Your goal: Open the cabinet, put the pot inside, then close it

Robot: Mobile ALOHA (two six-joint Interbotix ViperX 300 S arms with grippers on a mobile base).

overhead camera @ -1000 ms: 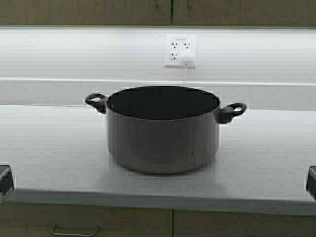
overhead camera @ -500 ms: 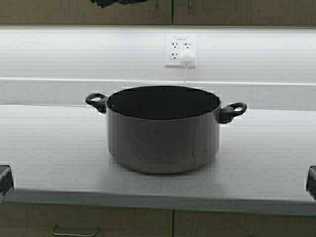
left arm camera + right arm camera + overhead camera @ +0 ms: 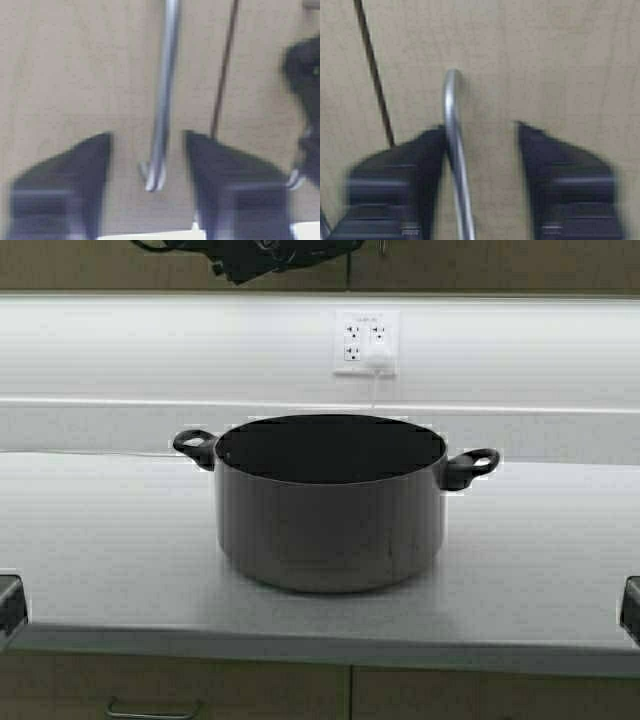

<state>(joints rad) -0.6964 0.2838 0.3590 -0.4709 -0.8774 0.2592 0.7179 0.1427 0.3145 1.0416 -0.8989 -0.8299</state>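
- Pot first, in the high view: the wide, squat dark grey metal pot [image 3: 330,502] with its black loop side handles sits upright in the middle of the pale grey countertop [image 3: 110,540], below a white wall outlet [image 3: 366,342]. At the top edge, part of a dark arm shows in front of the beige-tan cabinet [image 3: 480,265], whose doors are shut.
- Left wrist view: the left gripper [image 3: 147,165] is up at the cabinet door, fingers spread wide, with the slim vertical metal handle [image 3: 162,100] between them, untouched.
- Right wrist view: the right gripper [image 3: 480,165] is likewise spread wide at the other door's curved metal handle [image 3: 454,150], which runs close by one finger [image 3: 400,185].
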